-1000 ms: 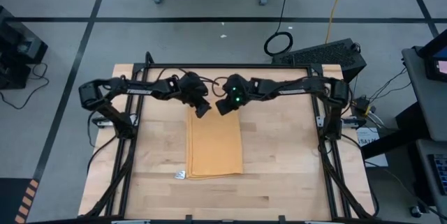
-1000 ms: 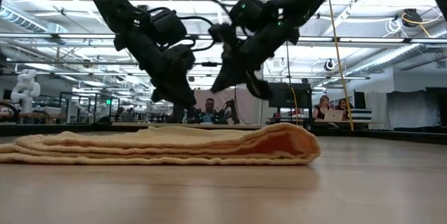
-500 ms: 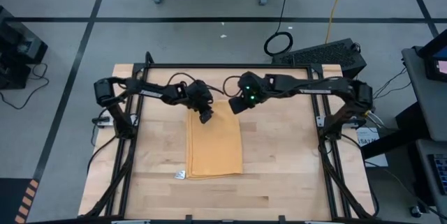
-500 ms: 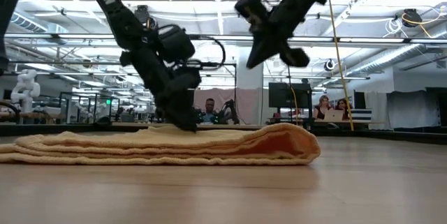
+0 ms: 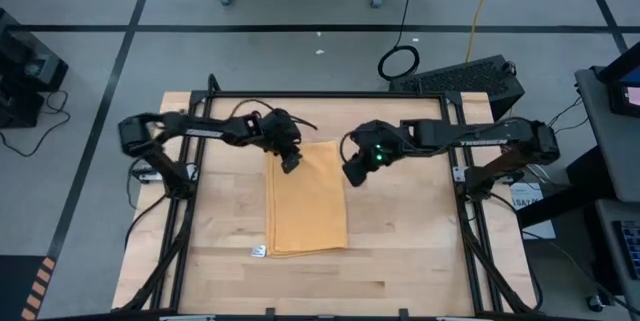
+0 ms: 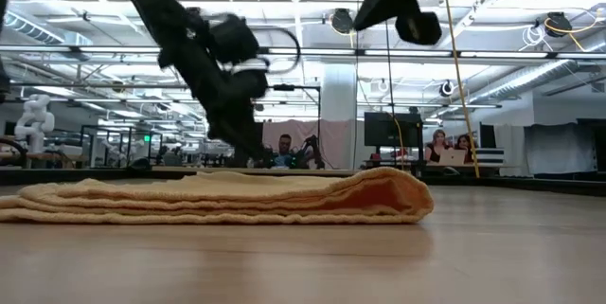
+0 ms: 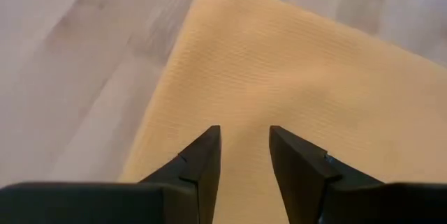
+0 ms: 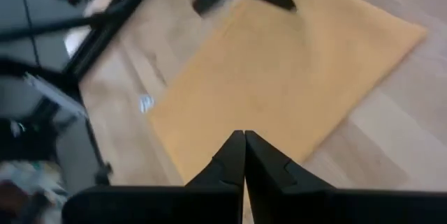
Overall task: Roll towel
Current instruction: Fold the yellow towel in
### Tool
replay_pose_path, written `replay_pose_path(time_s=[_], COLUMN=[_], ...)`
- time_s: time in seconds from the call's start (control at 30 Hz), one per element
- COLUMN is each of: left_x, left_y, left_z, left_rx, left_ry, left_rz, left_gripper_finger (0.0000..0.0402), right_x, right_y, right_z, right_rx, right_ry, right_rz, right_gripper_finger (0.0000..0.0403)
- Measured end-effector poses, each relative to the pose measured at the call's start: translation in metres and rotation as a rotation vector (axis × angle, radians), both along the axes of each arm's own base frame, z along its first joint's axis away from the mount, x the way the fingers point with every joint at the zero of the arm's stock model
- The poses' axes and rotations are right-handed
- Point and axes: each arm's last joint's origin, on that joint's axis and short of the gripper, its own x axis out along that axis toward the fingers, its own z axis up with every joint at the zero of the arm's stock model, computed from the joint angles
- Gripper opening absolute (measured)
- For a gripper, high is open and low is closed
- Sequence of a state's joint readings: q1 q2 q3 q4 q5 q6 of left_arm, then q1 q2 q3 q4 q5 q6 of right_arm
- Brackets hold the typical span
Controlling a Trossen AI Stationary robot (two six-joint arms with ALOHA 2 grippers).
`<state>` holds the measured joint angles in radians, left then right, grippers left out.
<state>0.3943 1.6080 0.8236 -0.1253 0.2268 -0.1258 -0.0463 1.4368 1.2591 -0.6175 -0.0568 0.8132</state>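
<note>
Here the towel (image 5: 307,199) lies folded flat mid-table. The left gripper (image 5: 290,161) hangs over its far corner, jaws parted and empty; the right gripper (image 5: 355,173), closed, hovers beside the far right edge. Pinching only the top layer would likely skew the roll.

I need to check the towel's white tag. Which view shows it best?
The high view: the white tag lies clear at the towel's near left corner. The right wrist view shows it blurred; the low and left wrist views miss it.
</note>
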Motion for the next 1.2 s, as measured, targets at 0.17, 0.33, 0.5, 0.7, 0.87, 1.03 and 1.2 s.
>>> replay_pose_path(time_s=[0.17,0.33,0.5,0.7,0.87,1.03,1.2], left_x=[-0.023,-0.042,-0.043,-0.042,-0.043,-0.042,-0.043], left_y=[-0.019,-0.047,-0.073,-0.091,-0.093,-0.091,-0.096], left_z=[0.043,0.081,0.098,0.092,0.090,0.091,0.090], left_rx=[-0.045,-0.103,-0.121,-0.074,0.009,0.078,0.116], left_ry=[-0.032,-0.123,-0.212,-0.150,-0.127,-0.124,-0.116], left_rz=[0.032,0.041,-0.028,-0.013,0.039,0.035,-0.024], left_gripper_finger=[0.0129,0.0129,0.0129,0.0129,0.0129,0.0129,0.0129], right_x=[-0.023,-0.045,-0.053,-0.053,-0.050,-0.042,-0.032], right_y=[0.004,0.000,-0.004,-0.004,-0.005,-0.009,-0.010], right_z=[0.008,0.012,0.017,0.017,0.019,0.025,0.024], right_rx=[-0.083,-0.205,-0.325,-0.405,-0.485,-0.647,-0.689], right_ry=[0.072,0.161,0.162,0.154,0.126,0.080,0.039], right_rz=[0.102,0.239,0.360,0.466,0.497,0.448,0.446], right_gripper_finger=[0.0000,0.0000,0.0000,0.0000,0.0000,0.0000,0.0000])
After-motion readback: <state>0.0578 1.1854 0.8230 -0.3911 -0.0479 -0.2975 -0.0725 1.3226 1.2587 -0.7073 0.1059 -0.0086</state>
